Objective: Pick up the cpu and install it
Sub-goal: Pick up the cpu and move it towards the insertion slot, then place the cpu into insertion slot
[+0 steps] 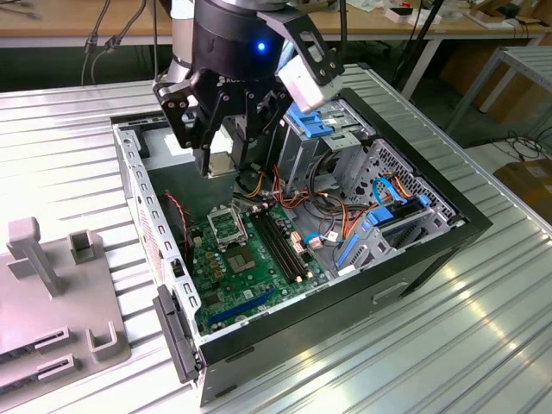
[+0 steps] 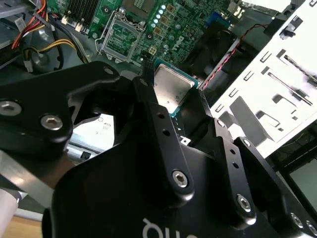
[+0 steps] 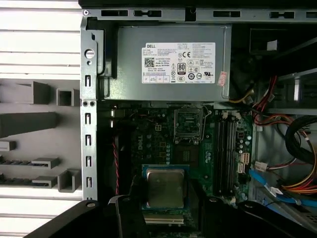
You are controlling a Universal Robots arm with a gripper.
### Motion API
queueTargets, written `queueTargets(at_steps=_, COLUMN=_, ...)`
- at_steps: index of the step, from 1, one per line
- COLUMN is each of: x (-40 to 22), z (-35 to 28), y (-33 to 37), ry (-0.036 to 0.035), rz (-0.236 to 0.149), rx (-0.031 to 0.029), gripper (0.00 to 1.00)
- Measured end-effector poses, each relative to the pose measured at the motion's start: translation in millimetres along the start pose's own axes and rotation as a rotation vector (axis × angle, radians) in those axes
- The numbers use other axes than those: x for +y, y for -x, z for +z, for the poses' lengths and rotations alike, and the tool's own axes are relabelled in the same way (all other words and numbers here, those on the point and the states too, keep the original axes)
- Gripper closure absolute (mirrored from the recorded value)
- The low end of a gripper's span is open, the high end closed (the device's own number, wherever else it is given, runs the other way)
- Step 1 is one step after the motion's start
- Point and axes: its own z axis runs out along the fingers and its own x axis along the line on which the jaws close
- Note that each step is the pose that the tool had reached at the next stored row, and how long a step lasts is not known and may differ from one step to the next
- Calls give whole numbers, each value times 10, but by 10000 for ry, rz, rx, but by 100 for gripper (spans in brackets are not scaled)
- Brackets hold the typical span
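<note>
My gripper [image 1: 221, 169] hangs above the open computer case, shut on the cpu [image 1: 219, 163], a small flat square chip with a shiny metal top. In both wrist views the cpu [image 2: 171, 88] [image 3: 165, 186] sits level between the two black fingers [image 2: 147, 79], held by its edges. The hollow square socket frame [image 1: 226, 226] [image 2: 120, 35] [image 3: 188, 122] lies on the green motherboard below the chip, a little to one side, with nothing in it. The chip is well above the board and touches nothing else.
Beside the gripper stands the grey power-supply box [image 3: 168, 62]. Long black memory slots [image 1: 280, 246] run next to the socket. Coloured cables and a drive cage [image 1: 345, 164] fill the case's far side. A grey fixture [image 1: 52, 285] lies on the table at the exterior view's left.
</note>
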Motion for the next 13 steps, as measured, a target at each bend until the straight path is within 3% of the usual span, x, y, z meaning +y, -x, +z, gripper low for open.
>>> queueTargets(at_steps=3, x=0, z=0, y=3, ry=-1, rz=4, rx=0, gripper=53)
queueTargets(at_steps=4, x=-1, z=21, y=82, ry=-11, rz=23, rx=-603, gripper=53)
queueTargets(at_steps=5, x=-4, z=25, y=217, ry=-5, rz=52, rx=-603, gripper=53)
queueTargets(at_steps=13, x=-3, z=32, y=220, ry=-2, rz=68, rx=-602, gripper=53)
